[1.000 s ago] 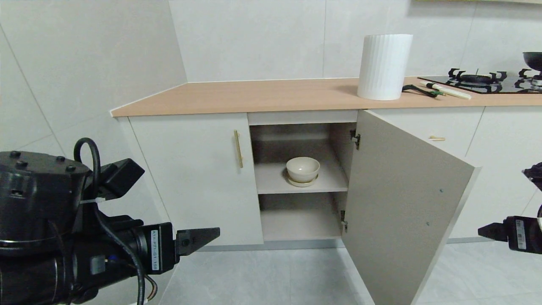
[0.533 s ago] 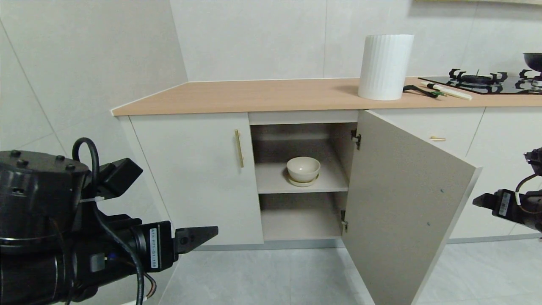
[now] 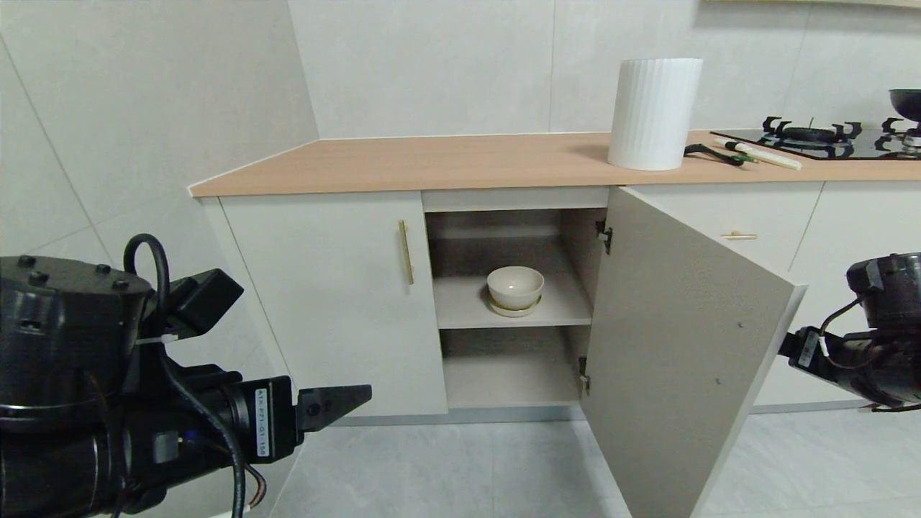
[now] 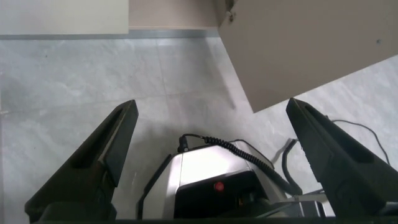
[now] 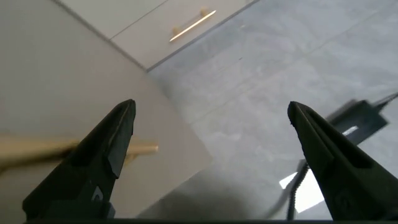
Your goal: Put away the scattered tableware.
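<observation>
Right claw [image 5: 210, 109] lowered, crept to free edge of cabinet door [image 3: 683, 345]; door swung slightly toward shut. Claw spread wide, holding nothing, door handle [image 5: 37, 148] just beside one finger. Left claw [image 3: 360, 397] also spread, empty, 8 o'clock in head view. Bowl [image 3: 514, 286] on saucer [image 3: 512, 311], upper shelf [image 3: 464, 306], 9 o'clock from right claw. I judge tableware stowed, door closing left.

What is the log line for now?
bowl on shelf | cabinet door open | right hand open by door edge | left hand open, low

dark pan [image 3: 906, 103] cut off at the edge; plate [image 3: 512, 311] mostly under bowl [image 3: 514, 286]
</observation>
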### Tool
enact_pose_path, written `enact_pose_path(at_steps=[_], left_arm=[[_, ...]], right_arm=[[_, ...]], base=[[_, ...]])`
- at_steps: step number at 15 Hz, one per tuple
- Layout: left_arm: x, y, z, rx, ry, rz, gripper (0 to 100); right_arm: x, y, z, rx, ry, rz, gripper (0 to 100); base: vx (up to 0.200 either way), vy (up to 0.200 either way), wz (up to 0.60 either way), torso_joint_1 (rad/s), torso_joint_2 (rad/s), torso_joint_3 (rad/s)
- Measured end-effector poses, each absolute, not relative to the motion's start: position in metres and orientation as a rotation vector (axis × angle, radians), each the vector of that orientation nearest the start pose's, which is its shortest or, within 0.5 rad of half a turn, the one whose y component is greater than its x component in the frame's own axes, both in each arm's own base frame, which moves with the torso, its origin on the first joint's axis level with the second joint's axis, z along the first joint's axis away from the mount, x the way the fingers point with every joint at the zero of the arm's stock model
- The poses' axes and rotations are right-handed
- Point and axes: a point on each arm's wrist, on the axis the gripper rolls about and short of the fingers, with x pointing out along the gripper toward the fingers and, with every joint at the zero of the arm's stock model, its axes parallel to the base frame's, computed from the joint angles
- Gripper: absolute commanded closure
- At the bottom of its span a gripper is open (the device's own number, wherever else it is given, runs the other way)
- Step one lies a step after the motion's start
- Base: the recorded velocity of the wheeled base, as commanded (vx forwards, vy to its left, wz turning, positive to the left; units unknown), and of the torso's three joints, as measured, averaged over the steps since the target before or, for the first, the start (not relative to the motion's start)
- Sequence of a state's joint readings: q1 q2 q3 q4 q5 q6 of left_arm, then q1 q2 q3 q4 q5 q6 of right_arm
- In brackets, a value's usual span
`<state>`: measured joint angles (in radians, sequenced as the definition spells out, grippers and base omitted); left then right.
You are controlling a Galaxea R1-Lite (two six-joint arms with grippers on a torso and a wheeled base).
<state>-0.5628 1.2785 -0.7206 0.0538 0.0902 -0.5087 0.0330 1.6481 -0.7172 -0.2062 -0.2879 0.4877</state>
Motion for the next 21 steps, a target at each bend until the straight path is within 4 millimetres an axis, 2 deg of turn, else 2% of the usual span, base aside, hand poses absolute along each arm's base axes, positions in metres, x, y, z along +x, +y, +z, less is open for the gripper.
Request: enact_pose_path(at_steps=[6, 11, 15, 21], left_arm=[[0.158, -0.097, 0.201, -0.289, 0.68, -0.297, 0], [0.158, -0.097, 0.202, -0.289, 0.673, -0.299, 0], [0.159, -0.098, 0.203, -0.29, 0.668, -0.3, 0], [0.159, -0.098, 0.204, -0.297, 0.649, -0.303, 0]], right_arm=[[0.266, 0.024, 0.133, 0.376, 0.661, -0.338, 0], [0.271, 0.069, 0.131, 0.328, 0.689, -0.188, 0], [0.29, 0.113, 0.13, 0.307, 0.729, 0.011, 0], [0.33, 0.154, 0.116, 0.238, 0.737, 0.13, 0]], base=[[0.0, 0.0, 0.0, 0.0, 0.0, 0.0], [0.0, 0.0, 0.0, 0.0, 0.0, 0.0], [0.0, 0.0, 0.0, 0.0, 0.0, 0.0], [0.0, 0.0, 0.0, 0.0, 0.0, 0.0]])
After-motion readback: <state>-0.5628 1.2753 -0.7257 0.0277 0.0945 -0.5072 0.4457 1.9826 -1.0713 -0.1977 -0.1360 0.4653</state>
